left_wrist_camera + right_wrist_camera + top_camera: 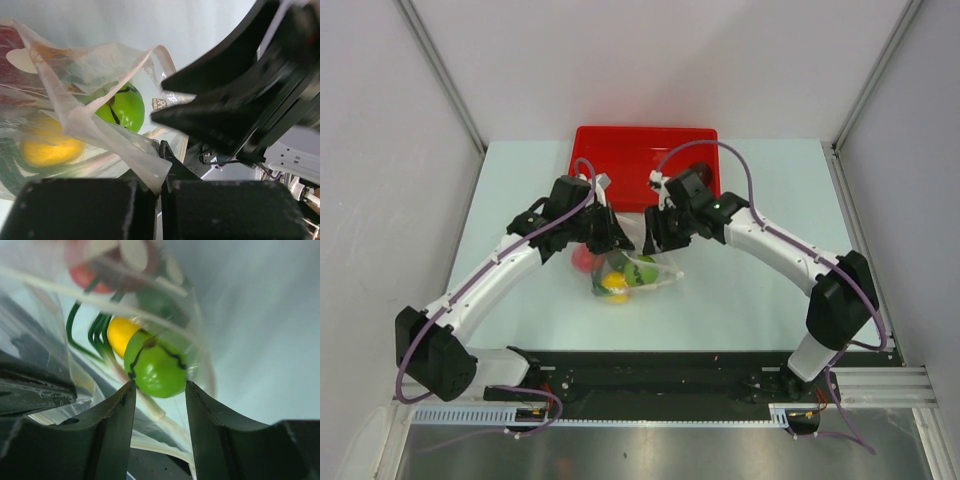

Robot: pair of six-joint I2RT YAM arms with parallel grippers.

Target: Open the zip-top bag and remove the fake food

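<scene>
on table (pixel 750 290) | left fingers (pixel 90 210) clenched on zip-top bag (pixel 115 145) | right fingers (pixel 112 440) parted | fake food (pixel 157 370) blurred

Crinkly, glossy plastic zip-top bag (pixel 87 117)

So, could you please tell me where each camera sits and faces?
Top external: above, behind the bases, looking down at the table; both arms show.
Left wrist: faces along the left gripper, shut on the zip-top bag.
Right wrist: looks through the open right gripper at the green ball.
Shared: both wrist views show the bag, green ball and yellow ball.
</scene>
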